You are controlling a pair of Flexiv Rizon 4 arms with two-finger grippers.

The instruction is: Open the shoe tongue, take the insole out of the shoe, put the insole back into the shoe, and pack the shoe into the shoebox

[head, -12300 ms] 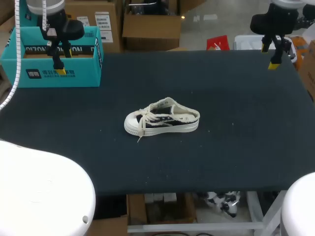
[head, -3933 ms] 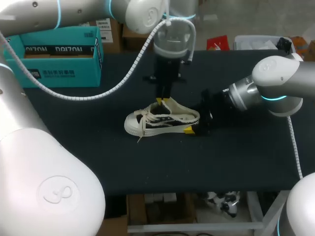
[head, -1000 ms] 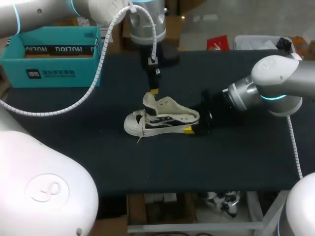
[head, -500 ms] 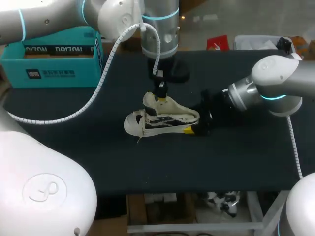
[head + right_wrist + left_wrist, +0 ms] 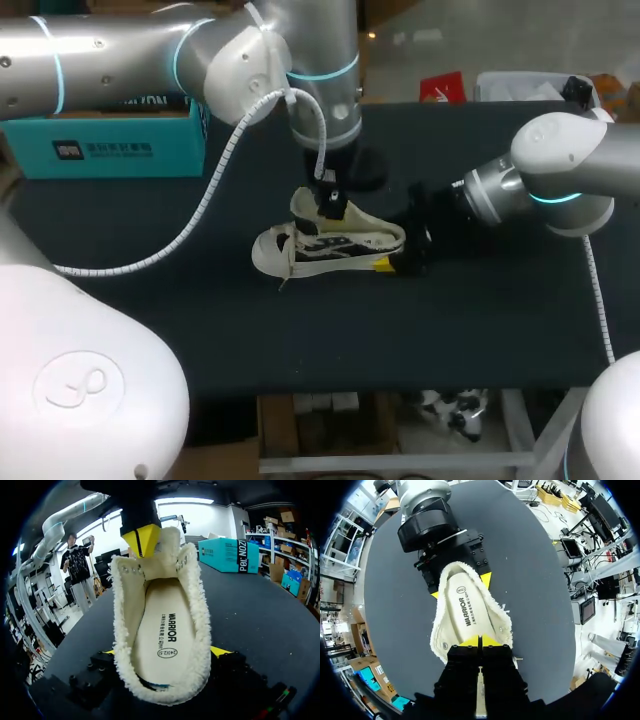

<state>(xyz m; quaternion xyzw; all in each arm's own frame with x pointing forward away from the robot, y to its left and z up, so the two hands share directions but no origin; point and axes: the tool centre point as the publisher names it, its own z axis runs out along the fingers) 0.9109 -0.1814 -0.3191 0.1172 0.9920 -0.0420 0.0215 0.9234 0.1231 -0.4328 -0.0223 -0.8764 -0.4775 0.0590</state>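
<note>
1. Your left gripper (image 5: 480, 641), tips pressed together, hangs just above the mouth of the shoe (image 5: 330, 250). The tongue stays upright, so insole (image 5: 467, 612) removal is likely next.
2. Your right gripper (image 5: 392, 252) clamps the heel at the 3 o'clock end. Shoe mid-table, toe at 9 o'clock.
3. Collar fleecy; insole smooth, flat, cream. Teal cardboard shoebox (image 5: 100, 150) at 10 o'clock.

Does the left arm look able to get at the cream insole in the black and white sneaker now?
Probably yes: the cream tongue is folded up, the cream insole lies bare, and the left gripper sits shut above it.
</note>
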